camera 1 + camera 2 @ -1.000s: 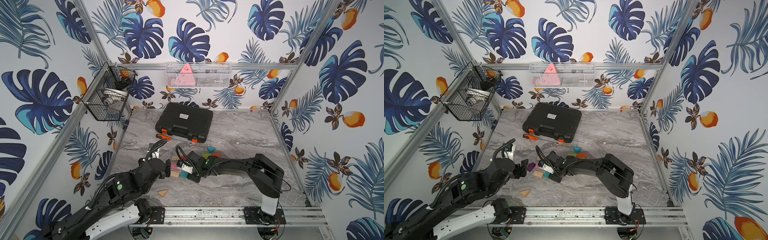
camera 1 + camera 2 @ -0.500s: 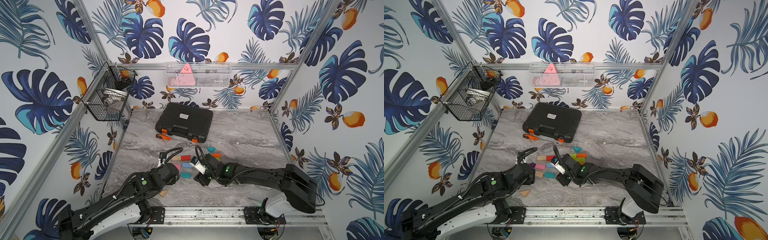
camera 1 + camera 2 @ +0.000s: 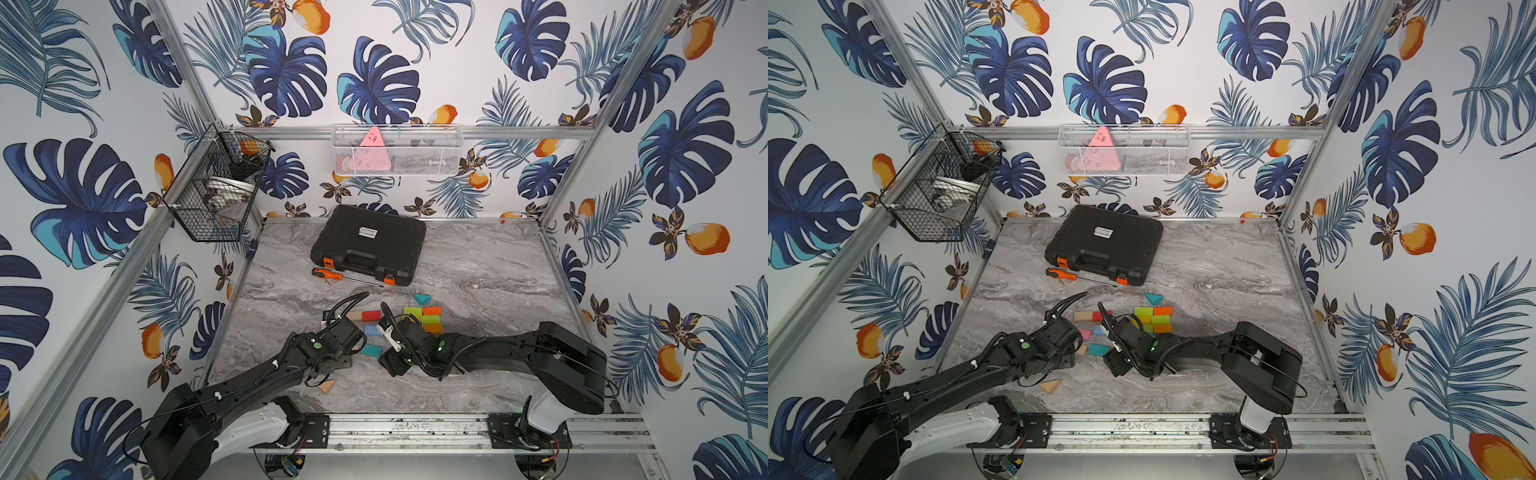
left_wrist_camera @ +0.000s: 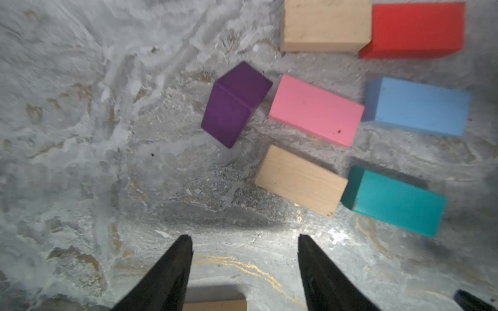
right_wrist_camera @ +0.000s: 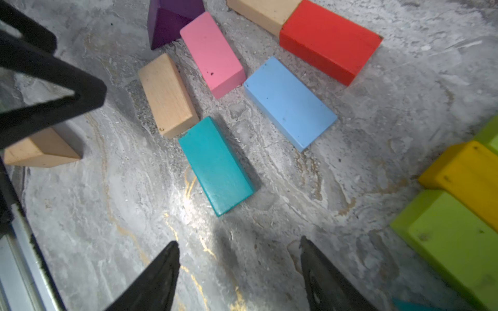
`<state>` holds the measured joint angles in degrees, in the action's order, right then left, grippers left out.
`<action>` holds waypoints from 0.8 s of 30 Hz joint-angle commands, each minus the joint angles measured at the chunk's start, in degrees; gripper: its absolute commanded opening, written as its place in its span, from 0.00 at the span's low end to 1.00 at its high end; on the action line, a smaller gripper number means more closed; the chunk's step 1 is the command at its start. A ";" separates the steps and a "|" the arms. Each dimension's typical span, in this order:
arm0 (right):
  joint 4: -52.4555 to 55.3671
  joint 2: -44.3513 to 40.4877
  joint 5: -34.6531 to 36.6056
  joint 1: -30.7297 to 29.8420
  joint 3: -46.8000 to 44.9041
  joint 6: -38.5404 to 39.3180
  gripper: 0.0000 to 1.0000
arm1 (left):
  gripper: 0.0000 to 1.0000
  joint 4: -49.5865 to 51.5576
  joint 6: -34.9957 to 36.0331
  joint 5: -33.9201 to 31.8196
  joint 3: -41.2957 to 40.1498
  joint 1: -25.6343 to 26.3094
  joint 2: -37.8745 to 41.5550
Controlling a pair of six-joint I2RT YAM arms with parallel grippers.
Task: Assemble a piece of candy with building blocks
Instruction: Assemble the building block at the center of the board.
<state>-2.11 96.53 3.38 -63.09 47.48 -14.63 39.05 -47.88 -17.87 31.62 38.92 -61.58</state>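
Observation:
Loose building blocks lie mid-table: a plain wood one (image 3: 355, 316) beside a red one (image 3: 371, 316), then blue (image 3: 372, 331) and teal (image 3: 371, 350). Pink (image 4: 315, 110), purple (image 4: 234, 105) and another wood block (image 4: 299, 180) show in the left wrist view. A green, yellow and orange cluster (image 3: 424, 320) sits to their right, with a teal wedge (image 3: 422, 298) behind it. My left gripper (image 3: 358, 345) (image 4: 244, 239) is open and empty, just left of the blocks. My right gripper (image 3: 388, 360) (image 5: 238, 245) is open and empty, near the teal block (image 5: 215, 164).
A black tool case (image 3: 370, 245) lies at the back, with an orange-handled screwdriver (image 3: 328, 274) in front of it. A wood wedge (image 3: 327, 387) rests near the front edge. A wire basket (image 3: 216, 195) hangs on the left wall and a mesh tray (image 3: 397, 151) on the back wall.
The right gripper has opened wider. The left gripper has lowered beside the blocks. Blocks earlier hidden between the grippers now show.

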 commanded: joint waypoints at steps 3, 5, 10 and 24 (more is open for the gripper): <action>-2.02 1.00 2.29 -0.71 0.33 -2.07 0.74 | 0.56 -5.27 -1.20 3.95 -2.89 -1.81 -0.41; -1.80 1.33 2.50 -0.89 0.48 -2.26 0.74 | 0.55 -6.85 -1.12 4.57 -3.74 -2.61 -1.43; -1.21 2.06 4.04 -1.72 1.00 -2.99 0.74 | 0.55 -9.26 -0.89 5.39 -4.11 -3.84 -4.31; 1.63 4.76 8.00 -2.78 3.22 -3.89 0.73 | 0.55 -14.41 0.28 7.44 -4.94 -6.36 -6.63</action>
<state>-1.32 100.95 10.11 -65.84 50.02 -17.56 26.13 -47.90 -12.69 27.31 32.99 -67.77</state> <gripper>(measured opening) 0.733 0.553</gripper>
